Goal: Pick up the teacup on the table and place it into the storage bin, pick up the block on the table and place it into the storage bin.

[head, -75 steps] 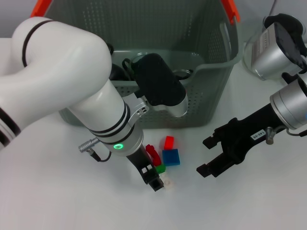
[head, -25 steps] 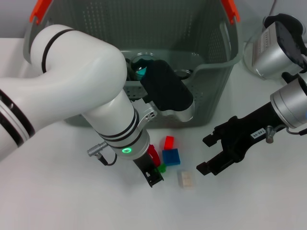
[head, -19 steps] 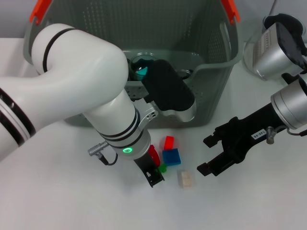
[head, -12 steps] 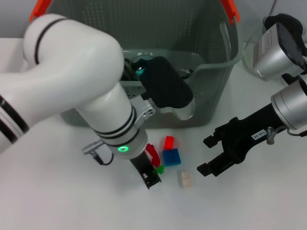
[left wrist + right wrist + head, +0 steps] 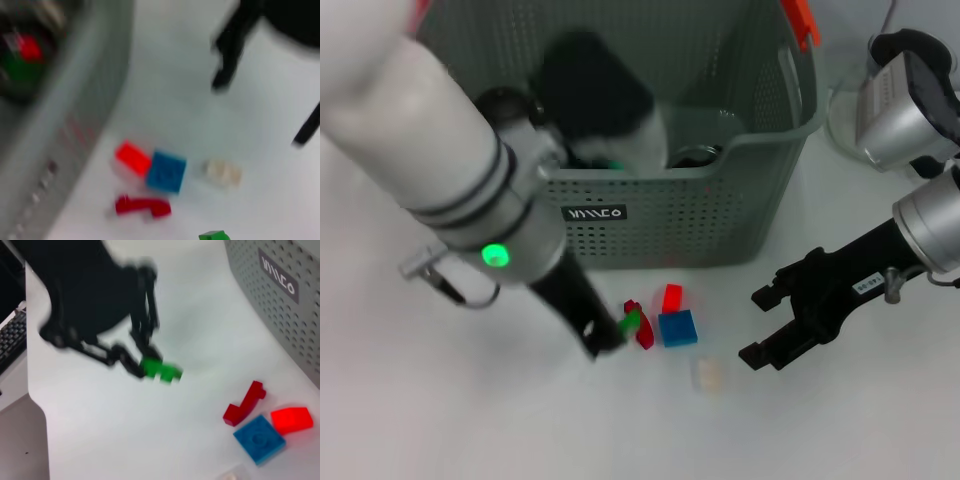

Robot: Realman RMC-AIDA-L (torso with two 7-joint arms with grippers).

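The grey-green storage bin [image 5: 720, 215] stands at the back of the white table, also seen in the right wrist view [image 5: 280, 305]. My left gripper [image 5: 613, 336] hangs in front of it, just above the table, shut on a small green block [image 5: 629, 322]; the right wrist view shows that green block [image 5: 161, 371] pinched at its fingertips. Right of the blocks, my right gripper [image 5: 761, 325] is open and holds nothing. The teacup cannot be made out; the left arm hides much of the bin's inside.
On the table before the bin lie a red curved piece [image 5: 642, 330], a red block [image 5: 672, 298], a blue block [image 5: 677, 328] and a pale block [image 5: 708, 373]. In the left wrist view these are the red block [image 5: 132, 157], blue block [image 5: 166, 171] and pale block [image 5: 222, 172].
My left arm has risen and swung to the left, lifting the green block off the pile. The right gripper has hardly moved.
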